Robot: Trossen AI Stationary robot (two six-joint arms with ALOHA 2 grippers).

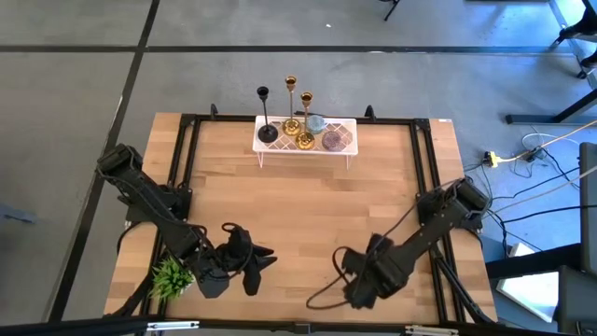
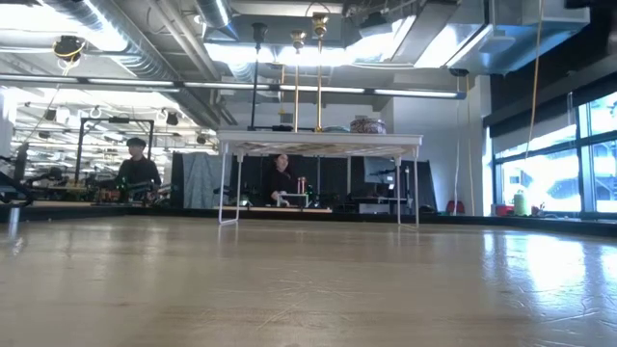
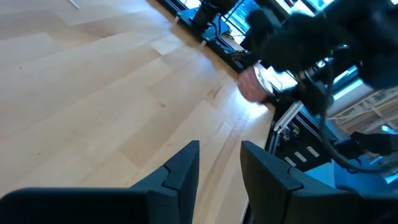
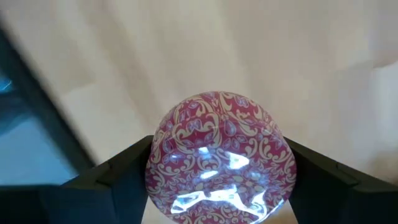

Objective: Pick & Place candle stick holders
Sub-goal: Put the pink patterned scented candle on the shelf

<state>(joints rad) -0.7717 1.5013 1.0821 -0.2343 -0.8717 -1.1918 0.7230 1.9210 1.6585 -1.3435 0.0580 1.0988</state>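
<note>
The right gripper (image 4: 219, 186) is seen closed around a round red tin with a cream floral pattern (image 4: 221, 158), at about five o'clock on the table (image 1: 308, 201). The left gripper (image 3: 219, 163) is held slightly open with nothing between its fingers, at about seven o'clock, just beside a small green plant (image 1: 171, 276). No readable writing is seen. The black candle holder (image 1: 266, 114) and two gold candle holders (image 1: 291, 105) (image 1: 306, 118) are stood upright on a small white stand (image 1: 347, 140) at twelve o'clock, well apart from both grippers.
</note>
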